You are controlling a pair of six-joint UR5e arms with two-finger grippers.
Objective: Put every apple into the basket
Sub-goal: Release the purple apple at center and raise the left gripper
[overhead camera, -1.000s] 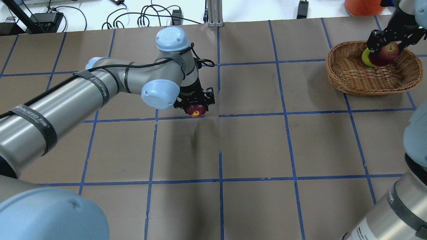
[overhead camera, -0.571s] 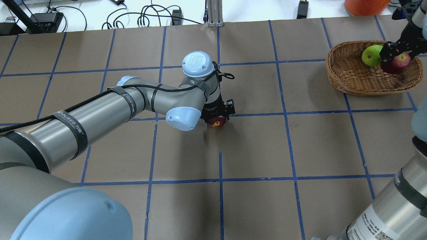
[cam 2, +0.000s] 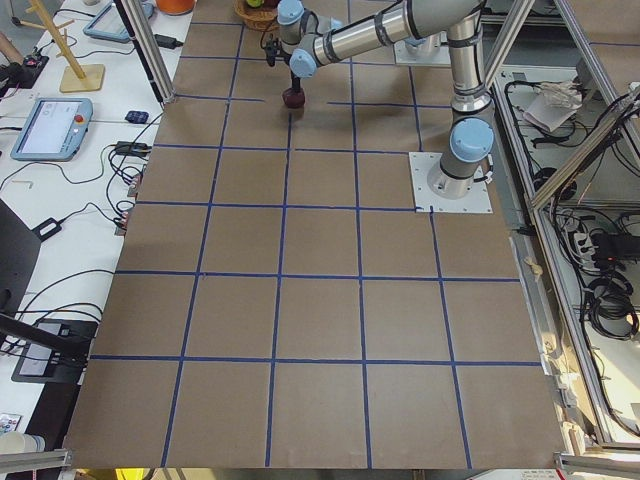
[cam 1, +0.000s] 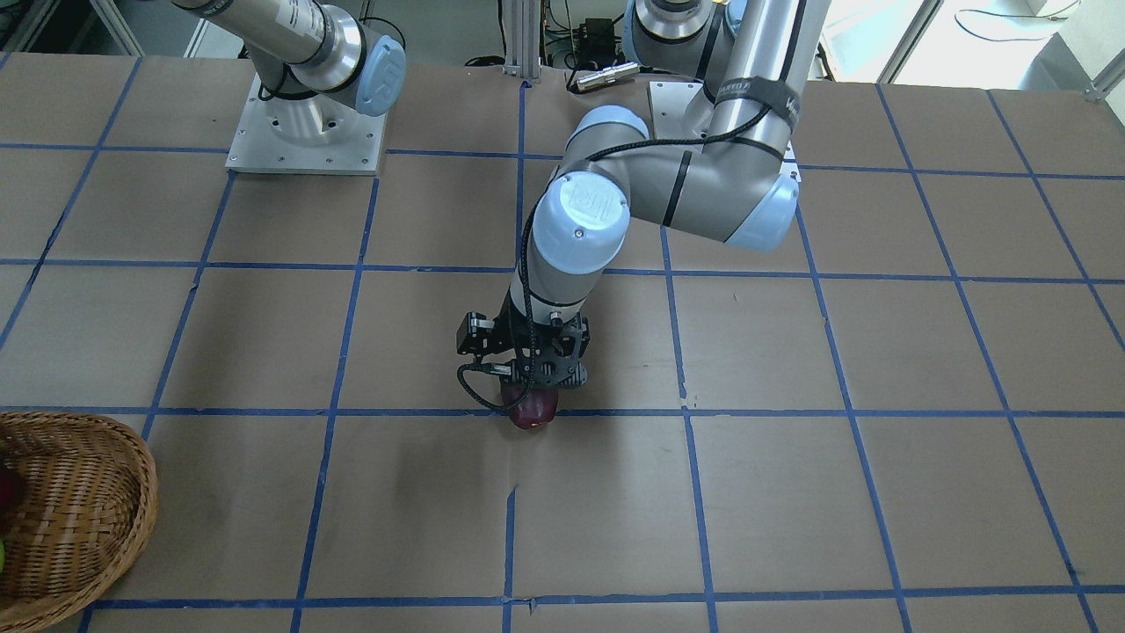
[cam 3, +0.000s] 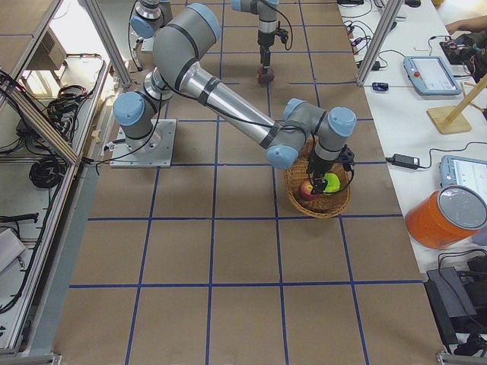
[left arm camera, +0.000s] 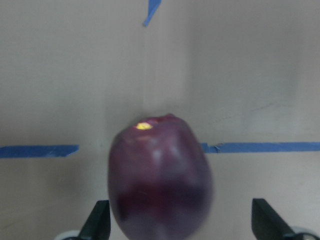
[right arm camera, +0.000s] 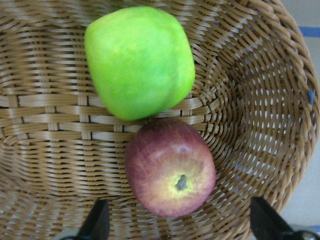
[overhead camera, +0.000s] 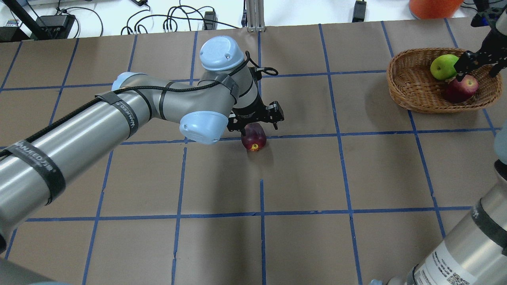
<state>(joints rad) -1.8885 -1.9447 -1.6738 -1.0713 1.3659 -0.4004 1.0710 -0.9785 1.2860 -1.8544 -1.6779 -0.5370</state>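
Note that the right pincer (overhead camera: 478, 67), now wide, has dropped the red apple (overhead camera: 460, 88) into the wicker basket (overhead camera: 412, 101) below it; the left pincer (overhead camera: 254, 126), also wide, has set the maroon apple (overhead camera: 254, 137) on the desk (overhead camera: 301, 174) beneath, still unbasketed.

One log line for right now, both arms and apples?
left gripper open over maroon apple, mid-table | right gripper open above basket | green apple, red apple inside

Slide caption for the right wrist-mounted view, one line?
Yellow-green apple beside speckled red apple in the woven wicker basket, right tool open above.
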